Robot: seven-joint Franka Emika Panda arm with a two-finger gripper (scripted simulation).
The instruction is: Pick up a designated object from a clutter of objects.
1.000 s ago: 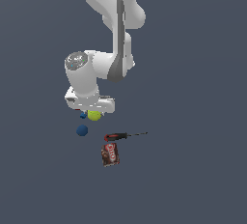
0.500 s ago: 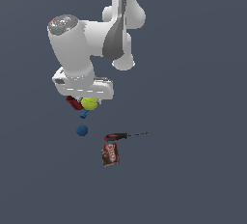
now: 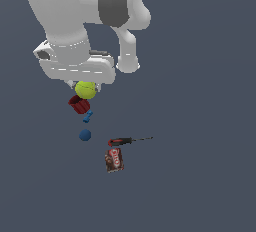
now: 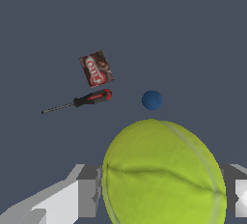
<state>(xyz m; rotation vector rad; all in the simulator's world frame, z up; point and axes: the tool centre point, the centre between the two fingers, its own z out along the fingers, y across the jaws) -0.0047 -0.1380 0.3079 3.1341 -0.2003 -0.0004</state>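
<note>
Lifted higher than before, the yellow-green ball [image 3: 85,90] shows curved seams.

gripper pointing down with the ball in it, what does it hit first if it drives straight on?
Likely the red cup, just below the gripper and its yellow-green ball in the exterior view. Depth is unclear; it could miss and reach bare floor.

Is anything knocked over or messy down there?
The red cup seems to lie tipped on its side, its opening facing sideways. Nothing looks spilled or broken. The yellow-green ball is up in the gripper, above the blue ball, screwdriver and box.
</note>
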